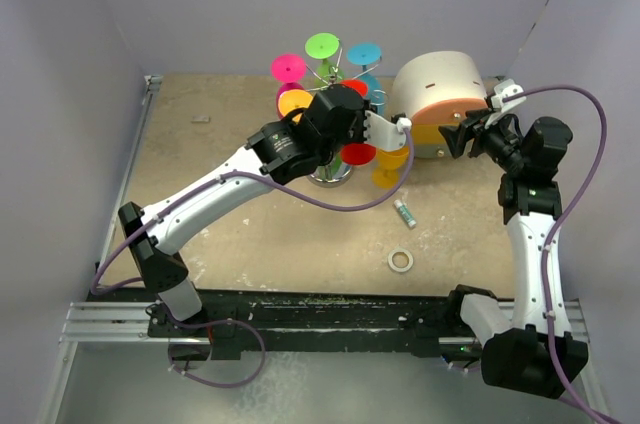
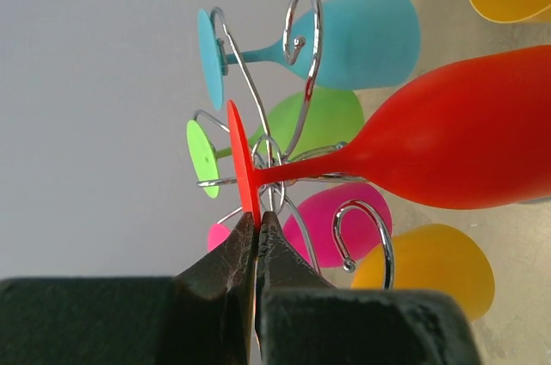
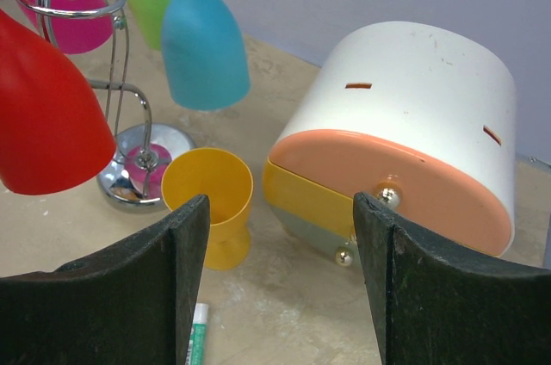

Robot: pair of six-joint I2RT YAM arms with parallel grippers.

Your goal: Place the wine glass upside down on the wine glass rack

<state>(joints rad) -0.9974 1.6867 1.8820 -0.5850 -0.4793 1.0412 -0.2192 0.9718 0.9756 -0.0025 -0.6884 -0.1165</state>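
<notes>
The wine glass rack (image 1: 331,170) stands mid-table, a chrome stand with curled wire arms (image 2: 303,81) and a round mirror base (image 3: 138,171). Pink, green, blue and yellow glasses hang on it. My left gripper (image 1: 372,127) is shut on the foot disc (image 2: 244,167) of a red wine glass (image 2: 465,133). The glass is upside down with its stem among the rack's wires, and it also shows in the right wrist view (image 3: 43,124). My right gripper (image 1: 452,136) is open and empty, right of the rack. A yellow glass (image 3: 209,201) stands upright on the table before it.
A round white-and-orange drawer box (image 1: 440,99) sits right of the rack, close to my right gripper. A green-and-white stick (image 1: 404,212) and a tape roll (image 1: 402,260) lie on the table nearer the bases. Walls enclose the table on three sides.
</notes>
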